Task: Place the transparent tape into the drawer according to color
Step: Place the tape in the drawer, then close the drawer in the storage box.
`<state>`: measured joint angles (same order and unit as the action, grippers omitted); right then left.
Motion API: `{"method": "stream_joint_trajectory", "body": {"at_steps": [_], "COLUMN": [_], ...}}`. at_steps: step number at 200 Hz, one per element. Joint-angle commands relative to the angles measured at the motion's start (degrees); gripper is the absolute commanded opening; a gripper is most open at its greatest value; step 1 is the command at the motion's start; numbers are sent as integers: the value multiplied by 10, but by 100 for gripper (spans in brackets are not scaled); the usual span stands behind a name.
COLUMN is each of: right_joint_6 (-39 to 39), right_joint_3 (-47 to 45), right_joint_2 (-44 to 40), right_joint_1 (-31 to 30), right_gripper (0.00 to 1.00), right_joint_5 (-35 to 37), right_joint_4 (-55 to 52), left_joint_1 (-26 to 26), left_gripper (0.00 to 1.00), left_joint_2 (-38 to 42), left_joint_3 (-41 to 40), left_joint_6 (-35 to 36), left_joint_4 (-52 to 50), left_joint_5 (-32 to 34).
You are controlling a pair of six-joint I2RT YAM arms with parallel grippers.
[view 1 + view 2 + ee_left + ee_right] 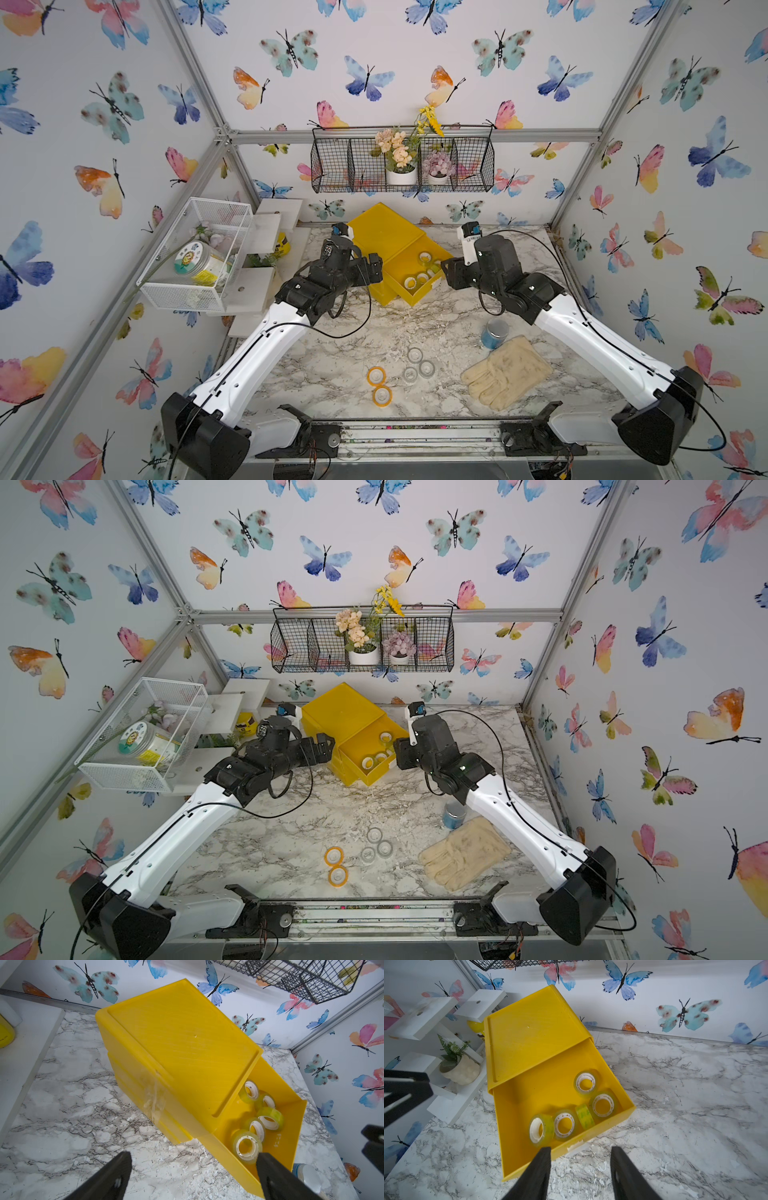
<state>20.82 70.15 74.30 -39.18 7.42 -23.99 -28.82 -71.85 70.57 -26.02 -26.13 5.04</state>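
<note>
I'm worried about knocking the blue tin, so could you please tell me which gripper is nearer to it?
Right. The right gripper hovers at the yellow drawer's right side, the blue tin standing just back along that arm; the left gripper is across the drawer, farther off.

you are seeing five yellow-green tape rolls (585, 1084) sitting in one yellow drawer (539, 1088), two orange rolls (376, 376), three colourless rolls (414, 355), one glove (507, 374) and one blue tin (494, 334) resting outside.
</note>
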Motion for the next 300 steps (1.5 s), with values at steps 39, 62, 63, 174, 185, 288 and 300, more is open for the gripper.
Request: {"method": "stream_joint_trajectory", "body": {"at_steps": [39,62,63,174,185,288,300], "right_joint_6": [46,43,43,3,3,9,13], "right_joint_3": [-100,-90,-89,17,26,95,94], "right_joint_2": [1,47,49,197,210,315,319], "right_joint_1": [2,1,2,2,2,2,2], "right_gripper": [48,48,48,48,48,48,48], "right_joint_5": [-53,-67,-68,-105,-110,-171,-176], "right_joint_4": [47,94,96,205,221,320,327], "left_joint_1": [10,19,20,48,48,48,48], "left_gripper": [99,99,99,99,99,99,99], "left_joint_2": [-50,-69,-70,-93,-95,-85,-82], "left_joint_3": [11,3,3,-30,-28,-46,-49], "left_joint_6": [-10,-18,-18,-38,-37,-32,-31], "left_joint_4": [24,25,25,30,24,14,14], "left_joint_5": [30,34,34,9,3,-19,-21]}}
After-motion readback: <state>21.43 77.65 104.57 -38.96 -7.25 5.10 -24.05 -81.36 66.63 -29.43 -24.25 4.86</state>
